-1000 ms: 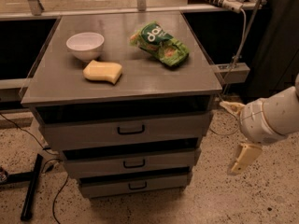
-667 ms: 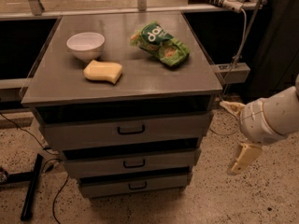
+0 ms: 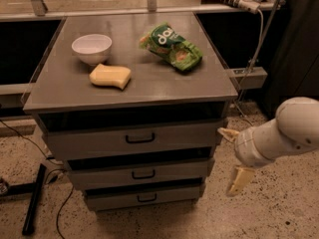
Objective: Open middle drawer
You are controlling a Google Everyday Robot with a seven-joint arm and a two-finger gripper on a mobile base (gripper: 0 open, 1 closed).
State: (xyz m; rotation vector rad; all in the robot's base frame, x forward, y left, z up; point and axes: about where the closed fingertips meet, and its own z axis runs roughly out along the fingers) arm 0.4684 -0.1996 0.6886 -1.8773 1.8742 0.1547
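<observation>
While gripper (image 3: 231, 157) hangs w/ fingers spread wide just off cabinet (image 3: 149, 91) right edge, open floor (image 3: 279, 208) around it. Mid drawer (image 3: 164, 172): 2nd of 3, grey front, black handle (image 3: 143, 174), looks shut.

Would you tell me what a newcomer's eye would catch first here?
The bright green snack bag lies at the back right of the grey cabinet top, with a white bowl and a yellow sponge nearby. To the cabinet's right, the pale gripper hangs open, level with the middle drawer and apart from it.
</observation>
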